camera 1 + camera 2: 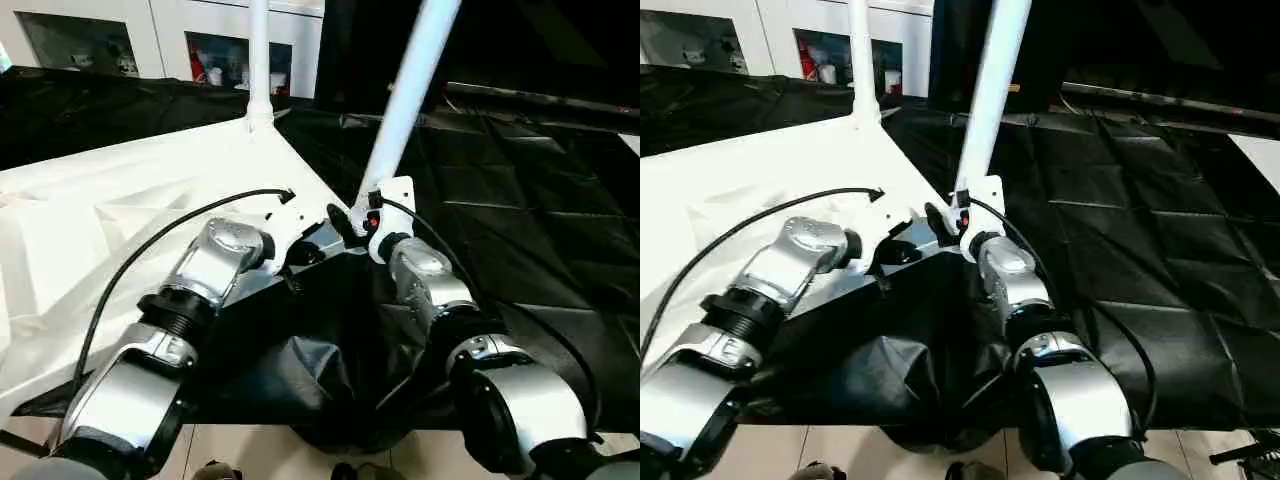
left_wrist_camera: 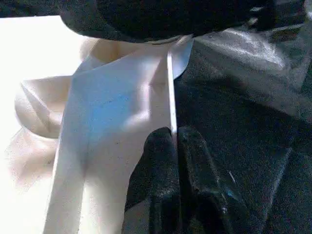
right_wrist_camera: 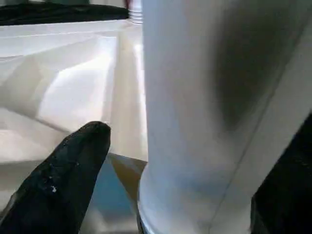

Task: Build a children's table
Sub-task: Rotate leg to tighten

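Two legs up on the kids' table, near-corner leg being seated.

Children's table top lies underside-up, ribs showing, on the black-draped tabletop. The near-corner leg stands tilted in its socket right at the right pincer. That pincer is spread wide, fingers either side of the leg base, not clamping as far as I can judge. Left pincer is pinched narrow on the thin edge of the white top, just beside that same corner, steadying it. A second leg stands upright in the far corner socket, well beyond both pincers. Judgement: roughly half done. Near leg may still need pushing straight and home; two more legs to fit, then flip.
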